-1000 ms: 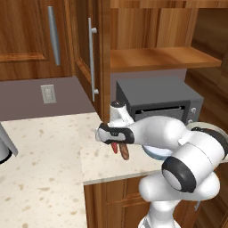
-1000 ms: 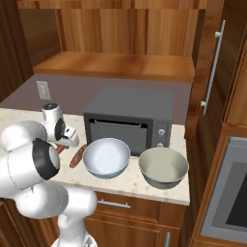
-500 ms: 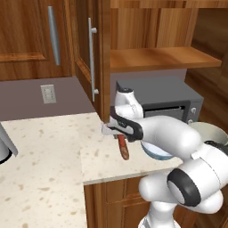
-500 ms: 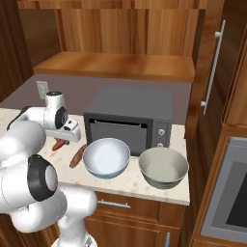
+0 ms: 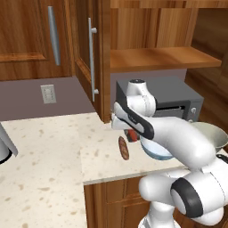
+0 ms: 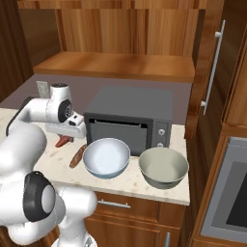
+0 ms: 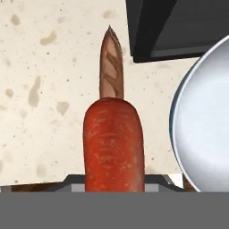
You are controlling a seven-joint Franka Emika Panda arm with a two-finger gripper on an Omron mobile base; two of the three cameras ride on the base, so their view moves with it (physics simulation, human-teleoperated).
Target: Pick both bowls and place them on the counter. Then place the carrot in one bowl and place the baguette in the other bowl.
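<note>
a: where's open room?
b: bare speckled beige counter to the left.
a: what blocks?
b: dark grey microwave behind, white-and-blue bowl and grey-green bowl right; brown baguette seemingly just beside them.

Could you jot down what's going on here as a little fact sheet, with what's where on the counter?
carrot: held in the gripper, lifted above the counter
baguette: lying on the counter, left of the white-and-blue bowl
white-and-blue bowl: upright on the counter, empty, in front of the dark oven
grey-green bowl: upright on the counter, empty, right of the other bowl
dark oven: behind both bowls
</note>
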